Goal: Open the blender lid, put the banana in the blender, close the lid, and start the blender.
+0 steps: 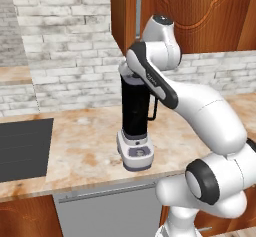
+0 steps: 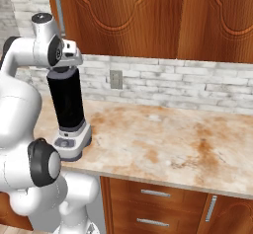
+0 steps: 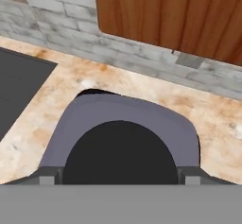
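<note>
One blender [image 1: 135, 126]: a tall black jar with a side handle, upright on a light grey base with a round front dial, standing near the front edge of the marbled countertop [image 2: 163, 139]. One blender lid [image 3: 90, 124]: a dark grey rounded-square cap with a round dark knob at its centre, seated on the jar's top and seen close from above in the hand view. One gripper [image 3: 120, 178]: poised directly over the lid at the jar's top, its two dark fingertips [image 3: 47, 176] spread wide to either side of the centre knob; whether they touch the lid cannot be told. One black cooktop [image 1: 22, 148], set flat in the counter well to the blender's left. One wall outlet [image 2: 116, 79] on the white brick backsplash. Wooden upper cabinets [image 2: 148, 16] hang above; two drawers [image 2: 153, 206] sit below the counter.
</note>
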### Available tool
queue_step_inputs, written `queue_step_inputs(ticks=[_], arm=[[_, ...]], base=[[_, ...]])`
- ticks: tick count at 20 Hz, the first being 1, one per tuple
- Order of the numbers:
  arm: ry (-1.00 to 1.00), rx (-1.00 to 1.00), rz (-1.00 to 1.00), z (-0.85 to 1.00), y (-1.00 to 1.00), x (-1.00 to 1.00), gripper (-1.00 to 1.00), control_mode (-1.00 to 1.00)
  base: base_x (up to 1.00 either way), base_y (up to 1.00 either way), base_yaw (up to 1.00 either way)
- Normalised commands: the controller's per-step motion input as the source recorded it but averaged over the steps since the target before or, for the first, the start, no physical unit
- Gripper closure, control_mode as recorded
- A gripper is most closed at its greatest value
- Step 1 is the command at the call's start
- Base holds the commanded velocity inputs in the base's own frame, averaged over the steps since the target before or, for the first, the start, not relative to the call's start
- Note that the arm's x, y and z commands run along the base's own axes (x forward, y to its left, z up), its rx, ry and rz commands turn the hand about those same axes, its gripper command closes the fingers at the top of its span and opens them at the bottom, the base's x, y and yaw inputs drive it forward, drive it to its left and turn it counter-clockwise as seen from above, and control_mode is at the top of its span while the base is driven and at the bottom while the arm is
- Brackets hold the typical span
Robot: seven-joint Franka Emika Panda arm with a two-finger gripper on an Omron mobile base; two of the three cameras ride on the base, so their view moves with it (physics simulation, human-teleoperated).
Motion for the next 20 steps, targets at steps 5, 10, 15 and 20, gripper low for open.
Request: queue_step_inputs(ticks=[5, 10, 15, 20], arm=[[-0.09, 0.0, 0.0, 0.24, 0.0, -0.02, -1.0, -1.0], [-0.12, 0.0, 0.0, 0.36, 0.0, -0.32, -1.0, -1.0], [-0.11, 0.0, -0.21, -0.07, 0.0, -1.0, -1.0, -1.0], [-0.03, -0.02, -0.42, -0.8, 0.0, -1.0, -1.0, -1.0]], base=[[0.0, 0.0, 0.0], [0.0, 0.0, 0.0], [0.0, 0.0, 0.0], [0.0, 0.0, 0.0]])
